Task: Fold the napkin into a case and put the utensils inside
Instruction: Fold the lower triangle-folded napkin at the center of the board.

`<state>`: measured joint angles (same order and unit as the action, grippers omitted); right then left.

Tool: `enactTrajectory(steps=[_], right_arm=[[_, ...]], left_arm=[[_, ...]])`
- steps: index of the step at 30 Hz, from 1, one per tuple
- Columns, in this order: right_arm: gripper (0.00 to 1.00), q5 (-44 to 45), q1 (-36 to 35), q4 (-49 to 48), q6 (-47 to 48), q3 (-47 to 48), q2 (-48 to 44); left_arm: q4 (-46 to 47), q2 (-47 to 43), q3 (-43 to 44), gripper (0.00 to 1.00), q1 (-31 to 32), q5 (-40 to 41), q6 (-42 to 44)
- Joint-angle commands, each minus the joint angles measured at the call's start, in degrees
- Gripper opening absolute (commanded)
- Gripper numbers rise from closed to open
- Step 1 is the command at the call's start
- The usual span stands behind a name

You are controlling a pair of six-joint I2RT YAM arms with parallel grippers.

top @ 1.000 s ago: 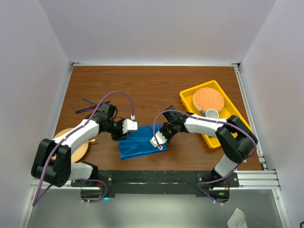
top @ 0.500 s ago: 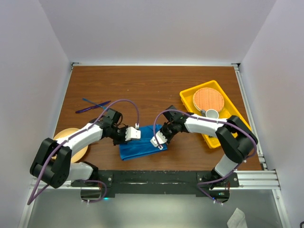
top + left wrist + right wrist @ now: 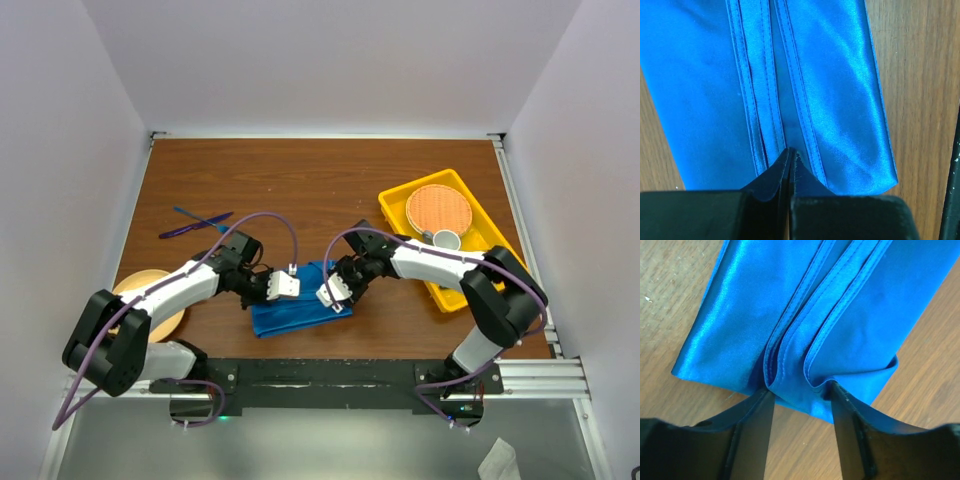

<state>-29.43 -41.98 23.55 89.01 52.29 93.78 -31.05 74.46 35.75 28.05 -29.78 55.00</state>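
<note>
Counts: one napkin (image 3: 288, 314), two utensils (image 3: 200, 222) (one blue, one purple, crossed), one yellow tray (image 3: 482, 222), one orange woven disc (image 3: 438, 209) in it, one small pale round item (image 3: 445, 240) beside the disc (too small to identify), one wooden plate (image 3: 168, 318) half under the left arm. Two arms, both on the cloth.

Napkin sits folded into a flat oblong on the table (image 3: 300, 180) near the front edge, centre, between the two wrists. Hemmed edges run lengthwise down its middle. Utensils lie well apart from it, far left, bare on the wood, not in the cloth.

Left gripper (image 3: 790, 155): jaws fully closed, pinching a hem fold at the napkin's left end. Right gripper (image 3: 800, 390): jaws parted about halfway, fingers straddling the bunched hems at the right end, not clamped on anything.

Versus a second ago:
- Left gripper was off the napkin's upper-left corner with its jaws apart; it is now down on the cloth and closed.
- Right gripper was clamped on the right end; same spot now, but it has let go.
- Napkin outline about the same. Utensils, tray and plate unmoved.
</note>
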Motion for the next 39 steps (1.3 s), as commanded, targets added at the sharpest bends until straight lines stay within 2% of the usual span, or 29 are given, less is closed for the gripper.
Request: enactTrajectory(steps=[1,7,8,14,17,20,21,22,24,25,31,39], right_arm=[[0.59,0.5,0.1,2.5,-2.3,1.8,-3.3],[0.71,0.6,0.7,3.3,-5.3,1.5,-5.4],[0.78,0.5,0.6,3.2,-6.4,1.4,-5.7],[0.79,-0.1,1.3,4.1,-13.1,1.8,-8.0],[0.74,-1.5,2.2,4.7,-18.6,2.8,-9.6],[0.63,-2.7,3.5,4.7,-25.2,3.7,-11.1],[0.59,-2.8,3.6,4.7,-26.4,3.6,-11.3],[0.51,-2.9,3.8,4.2,-28.5,3.4,-11.7],[0.43,-3.5,3.7,3.9,-29.6,2.2,-13.0],[0.33,-3.9,3.7,3.6,-29.9,1.7,-13.4],[0.15,-7.2,3.6,2.8,-28.2,-2.3,-16.3],[0.10,-7.6,0.1,1.0,-22.3,-8.5,-17.6]], left_arm=[[-0.2,-1.2,1.0,0.00,0.5,-1.7,-1.2],[-0.1,-1.3,1.0,0.00,0.7,-1.8,-2.3],[0.1,-1.4,1.0,0.00,0.7,-1.8,-2.6],[0.7,-1.4,2.2,0.00,0.7,-2.2,-5.6],[1.2,-1.9,3.2,0.00,0.7,-2.0,-7.4],[2.6,-3.3,3.9,0.11,0.7,-1.4,-10.0],[3.1,-4.0,4.0,0.19,0.7,-1.2,-10.6],[4.5,-5.1,4.0,0.22,0.7,-0.8,-11.8],[7.2,-5.9,3.5,0.30,0.7,0.8,-13.0],[8.0,-5.8,3.1,0.32,0.7,1.3,-13.4],[9.5,-2.0,3.5,0.38,1.0,2.2,-11.9],[12.4,-0.1,1.4,0.42,3.8,4.5,-12.2]])
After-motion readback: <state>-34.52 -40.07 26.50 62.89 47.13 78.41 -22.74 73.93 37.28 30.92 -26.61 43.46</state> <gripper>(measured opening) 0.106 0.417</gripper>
